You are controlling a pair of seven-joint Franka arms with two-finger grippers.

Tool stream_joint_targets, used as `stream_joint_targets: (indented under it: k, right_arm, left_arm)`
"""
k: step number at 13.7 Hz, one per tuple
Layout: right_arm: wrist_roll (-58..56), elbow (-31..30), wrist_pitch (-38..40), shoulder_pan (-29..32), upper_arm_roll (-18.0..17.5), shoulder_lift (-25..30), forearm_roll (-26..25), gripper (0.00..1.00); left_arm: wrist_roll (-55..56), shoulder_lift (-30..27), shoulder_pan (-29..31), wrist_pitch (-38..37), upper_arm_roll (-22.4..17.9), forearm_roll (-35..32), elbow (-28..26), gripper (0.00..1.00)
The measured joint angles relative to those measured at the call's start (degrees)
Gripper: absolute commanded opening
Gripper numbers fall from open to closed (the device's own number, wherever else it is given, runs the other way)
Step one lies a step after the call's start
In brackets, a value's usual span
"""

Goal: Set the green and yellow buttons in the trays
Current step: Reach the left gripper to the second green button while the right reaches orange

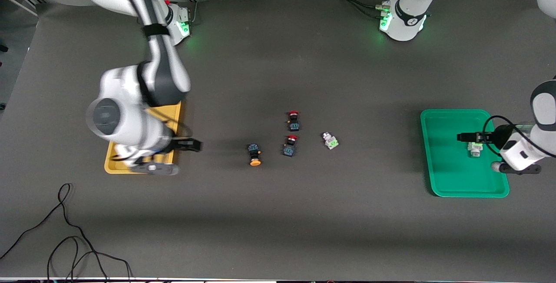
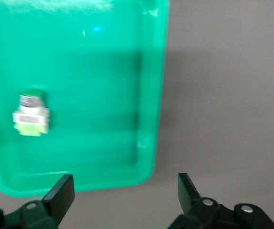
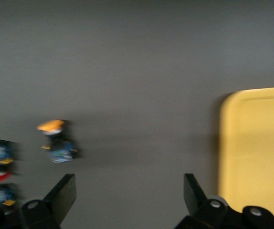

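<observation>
One green button (image 1: 474, 148) lies in the green tray (image 1: 443, 152) under the left hand (image 2: 126, 191), whose fingers are spread and empty. The right hand (image 3: 130, 193), also spread, hangs over the counter (image 1: 278, 213) beside the yellow tray (image 1: 176, 115). Another green button (image 1: 330, 141) and one yellow button (image 1: 254, 154) lie mid-counter near two red-capped buttons (image 1: 293, 121).

Even overhead light leaves soft shadows on the table (image 1: 278, 213). The right arm (image 1: 130, 118) smears with motion blur. Both wrist views look soft.

The dark grey matte table (image 1: 278, 213) carried a yellow plastic tray (image 1: 176, 115), a green plastic tray (image 1: 438, 152), four small loose buttons between them, and black cables (image 1: 65, 235).
</observation>
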State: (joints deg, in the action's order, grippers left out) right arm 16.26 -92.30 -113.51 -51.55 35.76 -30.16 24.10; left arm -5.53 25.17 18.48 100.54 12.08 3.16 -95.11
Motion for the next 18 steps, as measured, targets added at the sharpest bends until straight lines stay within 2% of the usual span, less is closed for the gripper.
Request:
stream_joint_targets:
  k: [3, 5, 10, 12, 13, 15, 16, 18]
  right_arm:
    - [8.55, 2.67, -6.52, -0.83, -6.48, -4.89, 1.33, 1.0]
    - [10.6, 3.33, -10.62, -0.86, -9.58, -7.63, 1.44, 1.0]
    - [10.82, 3.31, -19.93, -0.54, -12.0, -15.36, 1.69, 1.0]
    - [10.82, 3.35, -22.31, -0.53, -12.62, -17.45, 1.73, 0.85]
    - [10.83, 3.41, -22.93, -0.52, -12.83, -18.06, 1.74, 0.75]
    - [10.83, 3.46, -23.7, -0.51, -13.21, -18.62, 1.75, 0.4]
    - [10.84, 3.5, -23.72, -0.51, -13.33, -18.66, 1.75, 0.28]
    - [10.84, 3.83, -23.72, -0.5, -13.39, -18.66, 1.75, 0.22]
  left_arm:
    - [13.5, 0.05, -2.93, -0.4, 4.9, 0.14, 0.3, 0.98]
    - [21.94, 0.26, -6.97, 0.48, 6.41, 0.23, 0.32, 0.99]
    - [40.73, 2.88, -18.23, 9.33, 6.82, 0.33, 0.31, 0.99]
    - [46.94, 4.82, -21.64, 13.2, 6.83, 0.33, 0.3, 0.99]
    - [50.34, 5.85, -23.15, 15.09, 6.81, 0.33, 0.28, 0.99]
    - [57.6, 8.14, -25.98, 19.14, 6.8, 0.32, 0.25, 0.99]
    - [60.29, 9.27, -27.15, 20.78, 6.79, 0.3, 0.24, 0.99]
    - [65.0, 11.43, -28.85, 23.35, 6.76, 0.14, 0.17, 0.99]
